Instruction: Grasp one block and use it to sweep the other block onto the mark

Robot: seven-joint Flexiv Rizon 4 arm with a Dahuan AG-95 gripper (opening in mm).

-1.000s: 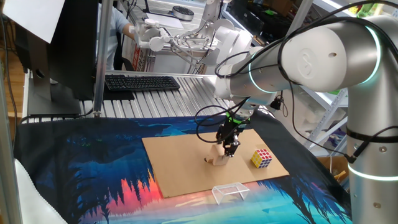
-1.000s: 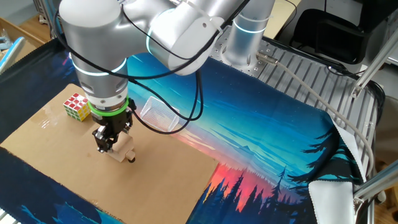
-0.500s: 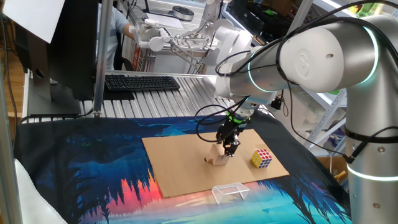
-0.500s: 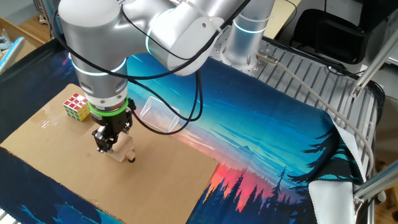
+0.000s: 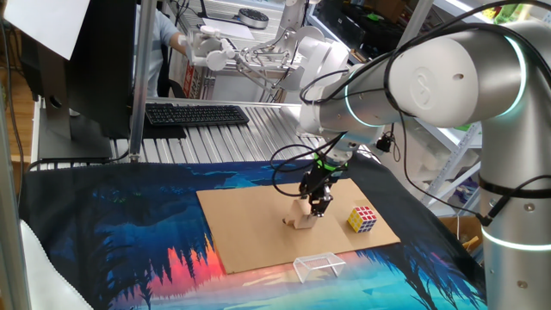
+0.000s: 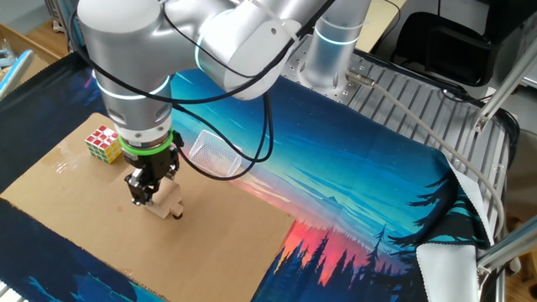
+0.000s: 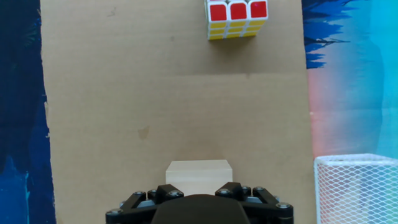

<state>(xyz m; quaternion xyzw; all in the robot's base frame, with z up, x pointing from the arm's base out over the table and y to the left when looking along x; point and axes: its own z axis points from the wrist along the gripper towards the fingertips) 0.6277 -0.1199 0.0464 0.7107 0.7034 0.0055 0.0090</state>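
Observation:
The plain tan wooden cube (image 5: 304,220) rests on the brown cardboard sheet (image 5: 245,226). My gripper (image 5: 318,207) stands straight over it, with a finger on each side of it. The hand view shows the cube's top (image 7: 199,173) just beyond the black fingers (image 7: 149,200). In the other fixed view the gripper (image 6: 143,199) covers part of the cube (image 6: 165,203). A tiny tan piece (image 5: 288,222) lies against the cube's side. A small dark dot (image 6: 177,216) shows at the cube's corner; I cannot tell if it is the mark.
A multicoloured puzzle cube (image 5: 362,220) sits on the cardboard to the right of the gripper, far ahead in the hand view (image 7: 237,17). A white mesh basket (image 5: 318,265) lies at the cardboard's near edge (image 6: 210,151). A keyboard (image 5: 196,114) lies behind the mat.

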